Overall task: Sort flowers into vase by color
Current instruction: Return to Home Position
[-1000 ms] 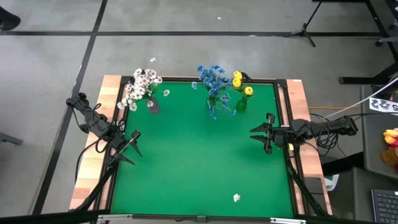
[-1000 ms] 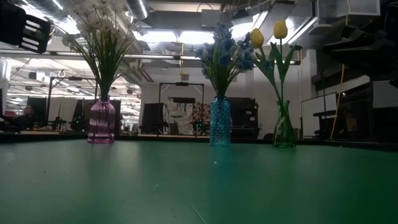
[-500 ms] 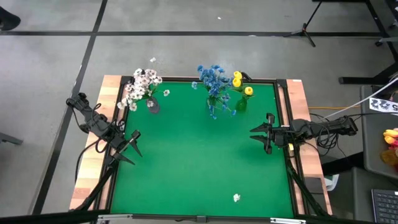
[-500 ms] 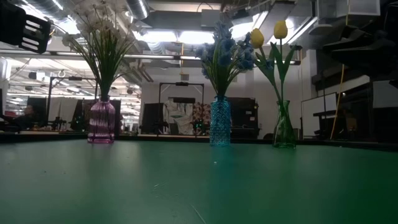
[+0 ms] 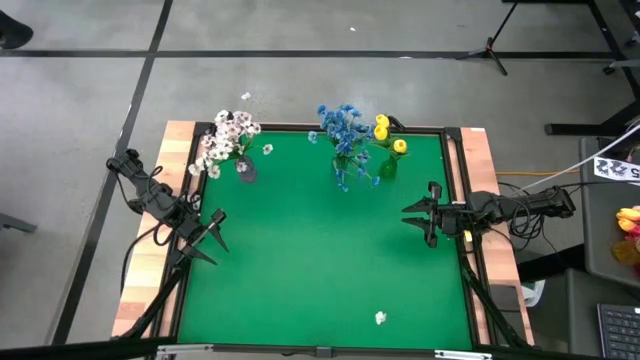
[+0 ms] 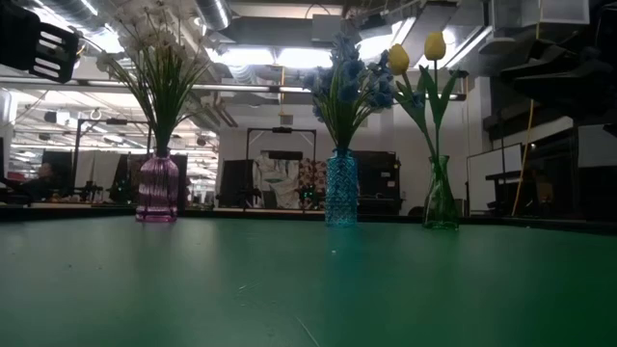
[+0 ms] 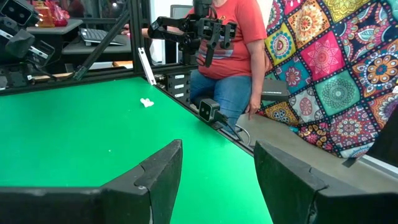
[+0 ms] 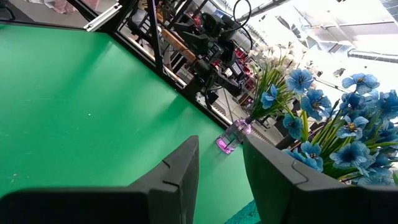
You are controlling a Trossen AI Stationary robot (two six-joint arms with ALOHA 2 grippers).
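Note:
Three vases stand in a row on their bases near the table's far edge. A purple vase (image 6: 158, 188) holds white flowers (image 5: 225, 140). A blue vase (image 6: 340, 188) holds blue flowers (image 5: 342, 125). A clear green vase (image 6: 442, 198) holds yellow buds (image 5: 388, 133). All the stalks stick down into the vase necks. My left gripper (image 5: 213, 238) stands open above the table's left side, with nothing between its fingers (image 7: 163, 174). At the table's right side my right gripper (image 5: 412, 216) is also open with nothing in it, and its wrist view shows the purple vase (image 8: 230, 138) and blue flowers (image 8: 336, 137).
A loose white blossom (image 5: 380, 318) lies on the green mat near the front edge. The mat's middle (image 5: 310, 240) is bare. A person in a red shirt (image 7: 239, 37) is beyond the table's front edge.

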